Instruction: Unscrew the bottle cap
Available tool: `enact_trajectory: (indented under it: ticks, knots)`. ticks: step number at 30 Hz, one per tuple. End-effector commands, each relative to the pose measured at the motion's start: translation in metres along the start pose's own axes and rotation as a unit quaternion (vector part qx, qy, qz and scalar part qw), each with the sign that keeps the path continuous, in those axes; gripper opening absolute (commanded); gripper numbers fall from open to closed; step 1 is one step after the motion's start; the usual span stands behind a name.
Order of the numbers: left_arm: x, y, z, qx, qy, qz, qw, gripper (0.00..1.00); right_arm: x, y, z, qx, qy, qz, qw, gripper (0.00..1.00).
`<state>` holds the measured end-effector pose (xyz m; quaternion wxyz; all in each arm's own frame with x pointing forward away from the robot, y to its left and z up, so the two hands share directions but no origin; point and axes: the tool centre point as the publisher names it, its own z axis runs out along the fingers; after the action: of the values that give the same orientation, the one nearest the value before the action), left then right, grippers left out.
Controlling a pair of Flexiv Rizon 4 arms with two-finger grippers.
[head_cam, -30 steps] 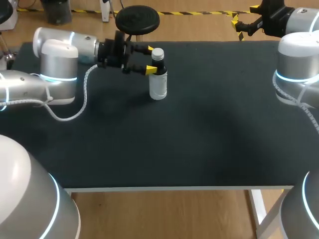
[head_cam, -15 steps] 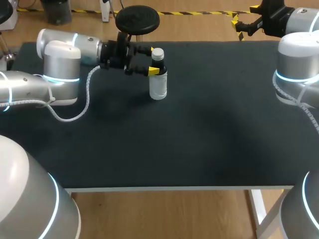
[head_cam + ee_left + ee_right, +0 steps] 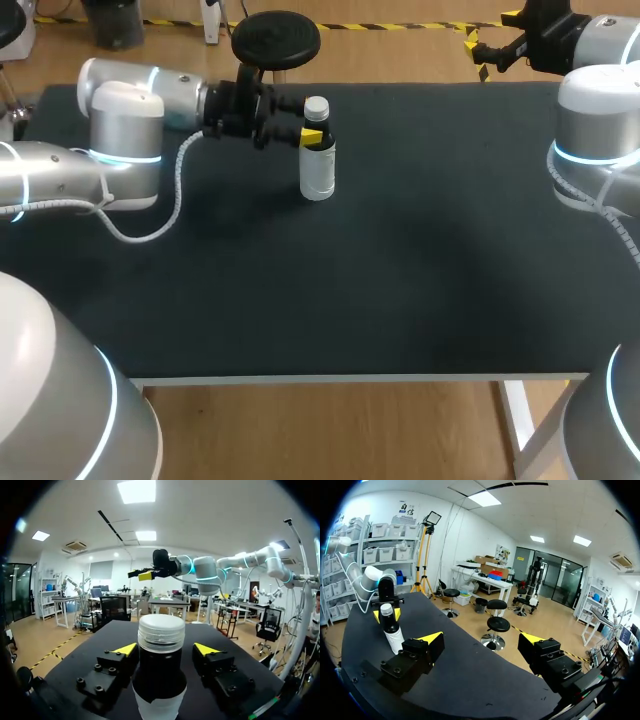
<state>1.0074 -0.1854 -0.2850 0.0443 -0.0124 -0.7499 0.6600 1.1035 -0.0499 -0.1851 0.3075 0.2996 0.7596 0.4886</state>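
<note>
Upper left of centre, the left gripper (image 3: 308, 120) straddles the dark neck of the clear, white-capped plastic bottle (image 3: 318, 172), not quite clamped. The right gripper (image 3: 481, 640) gapes wide, empty.

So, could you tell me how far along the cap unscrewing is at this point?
Done: the left gripper straddles the neck of the bottle. In hand: its open fingers are not yet clamped. Left: gripping, then twisting off the cap, which sits on top; the right gripper hangs open, far from it.
</note>
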Motion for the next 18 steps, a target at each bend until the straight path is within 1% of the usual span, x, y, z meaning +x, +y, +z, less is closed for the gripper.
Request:
enact_trajectory:
  ticks: [1,2,3,4,5,6,18]
  knots:
    - [-0.0030,0.0019,-0.0005,0.002,0.004,0.001,1.000,0.16,-0.0005,0.0004,0.0004,0.001,0.001,0.000,1.000,1.00]
    - [-0.0030,0.0019,-0.0006,0.002,0.004,0.001,1.000,0.16,-0.0005,0.0004,0.0004,0.001,0.001,0.000,1.000,1.00]
    - [-0.0031,0.0019,-0.0007,0.002,0.004,0.001,1.000,0.04,-0.0005,0.0004,0.0004,0.001,0.001,0.000,1.000,1.00]
    - [-0.0031,0.0019,-0.0008,0.002,0.003,0.001,1.000,0.01,-0.0005,0.0004,0.0004,0.001,0.001,0.000,1.000,1.00]
    - [-0.0032,0.0019,-0.0010,0.001,0.003,0.001,1.000,0.02,-0.0005,0.0004,0.0004,0.001,0.001,0.000,1.000,1.00]
    - [-0.0033,0.0019,-0.0012,0.001,0.003,0.001,1.000,0.00,-0.0005,0.0004,0.0004,0.001,0.001,0.000,1.000,1.00]
    - [-0.0037,0.0016,-0.0022,0.002,0.001,0.005,1.000,0.00,-0.0005,0.0004,0.0004,0.001,0.001,0.000,1.000,1.00]
